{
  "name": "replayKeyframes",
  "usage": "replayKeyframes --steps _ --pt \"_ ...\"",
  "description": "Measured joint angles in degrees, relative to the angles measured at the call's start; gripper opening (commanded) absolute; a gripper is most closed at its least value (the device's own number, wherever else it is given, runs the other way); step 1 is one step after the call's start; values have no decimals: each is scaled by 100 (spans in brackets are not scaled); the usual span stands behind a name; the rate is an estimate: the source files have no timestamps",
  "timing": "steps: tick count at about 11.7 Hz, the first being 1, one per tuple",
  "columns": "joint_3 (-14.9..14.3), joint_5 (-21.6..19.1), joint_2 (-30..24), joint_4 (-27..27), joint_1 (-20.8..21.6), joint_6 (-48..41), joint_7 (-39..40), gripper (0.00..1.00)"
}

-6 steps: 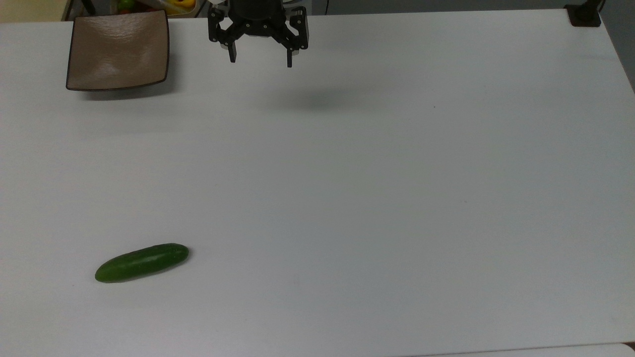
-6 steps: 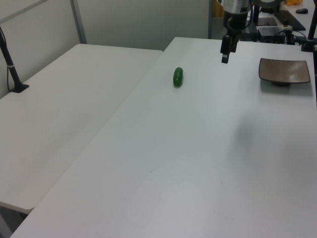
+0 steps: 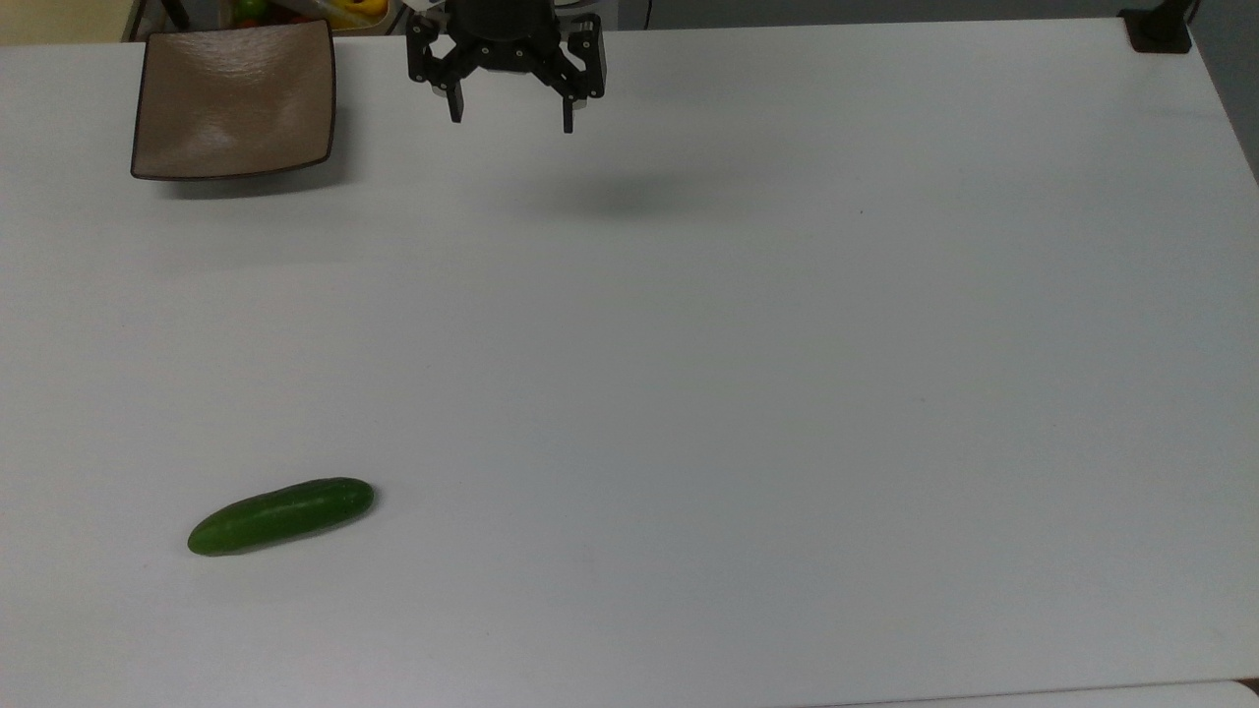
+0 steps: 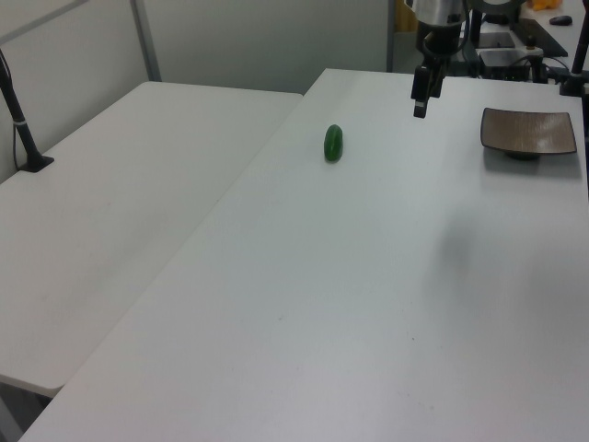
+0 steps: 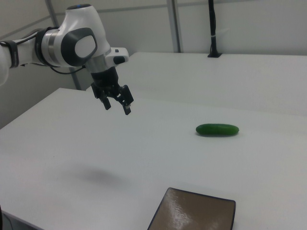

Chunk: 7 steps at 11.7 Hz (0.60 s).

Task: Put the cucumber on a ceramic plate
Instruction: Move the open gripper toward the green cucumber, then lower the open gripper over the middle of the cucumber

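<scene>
Up above the white table (image 3: 689,393), the jaws are spread wide with nothing between them, the gripper (image 3: 509,118) just hanging in the air and pointing down, near the far edge in the top view. Its blurry shadow sits on the table below. The ceramic plate (image 3: 234,100) is off to the top view's left of it, empty. The cucumber (image 3: 281,515) lies flat on the table way down by the near-left corner, well apart from both.
</scene>
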<state>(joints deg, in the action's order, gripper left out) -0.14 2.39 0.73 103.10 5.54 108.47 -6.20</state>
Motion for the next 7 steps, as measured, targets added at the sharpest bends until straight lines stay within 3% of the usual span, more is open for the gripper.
replayKeyframes --steps 5,7 --pt "-19 -221 96 -193 -105 2 -856 100" --pt "-157 -399 473 -694 -175 16 -1611 100"
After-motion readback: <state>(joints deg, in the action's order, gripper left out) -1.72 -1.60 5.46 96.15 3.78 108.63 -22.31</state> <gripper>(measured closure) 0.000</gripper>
